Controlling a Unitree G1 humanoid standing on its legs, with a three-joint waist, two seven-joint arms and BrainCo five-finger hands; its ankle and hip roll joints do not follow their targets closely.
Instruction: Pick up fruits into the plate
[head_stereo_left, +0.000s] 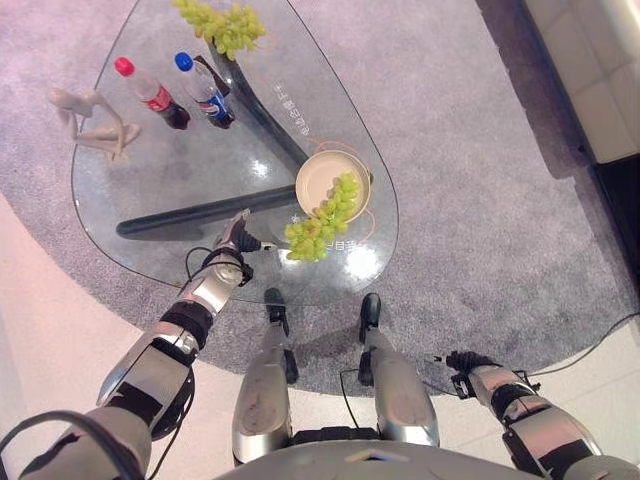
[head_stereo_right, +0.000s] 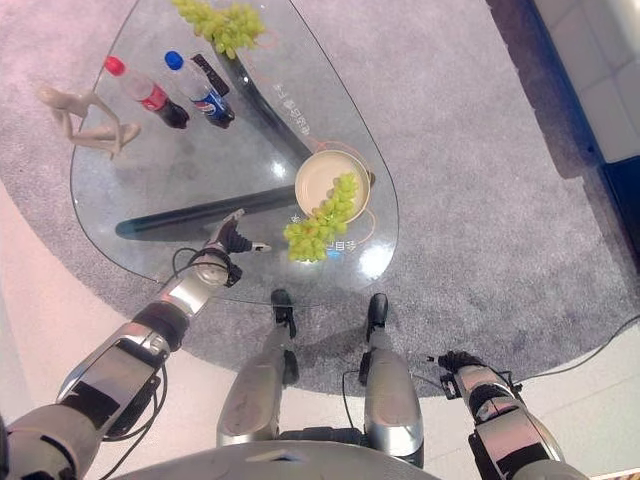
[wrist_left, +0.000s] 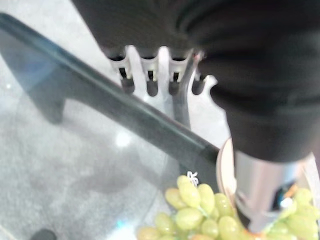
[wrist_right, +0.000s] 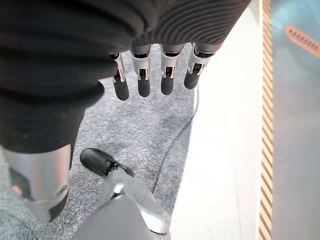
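Looking down, left eye view: I see a glass surface (head_stereo_left: 160, 190) carrying a cream plate (head_stereo_left: 322, 178). One bunch of green grapes (head_stereo_left: 322, 225) lies half across the plate's near rim, its lower end spilling onto the glass.
Far bunch: a second bunch of grapes (head_stereo_left: 222, 24) sits at the far end of the glass, well apart from the plate.
Other things: two bottles, one red-capped (head_stereo_left: 150, 92) and one blue-capped (head_stereo_left: 203, 89), lie side by side, and a pale figurine (head_stereo_left: 88, 122) stands near the left edge.
Right eye view: my left hand (head_stereo_right: 228, 240) hovers over the glass just beside the near bunch, empty. My right hand (head_stereo_right: 458, 363) hangs low over the carpet, away from the glass.
Left wrist view: the fingers (wrist_left: 150, 75) are straight and relaxed, holding nothing, with grapes and the plate's rim close by.
Right wrist view: the fingers (wrist_right: 144, 75) hang straight and relaxed, holding nothing, above grey carpet.
Progress: I judge the task roughly half done. One bunch is only partly on the plate; the far bunch is untouched.
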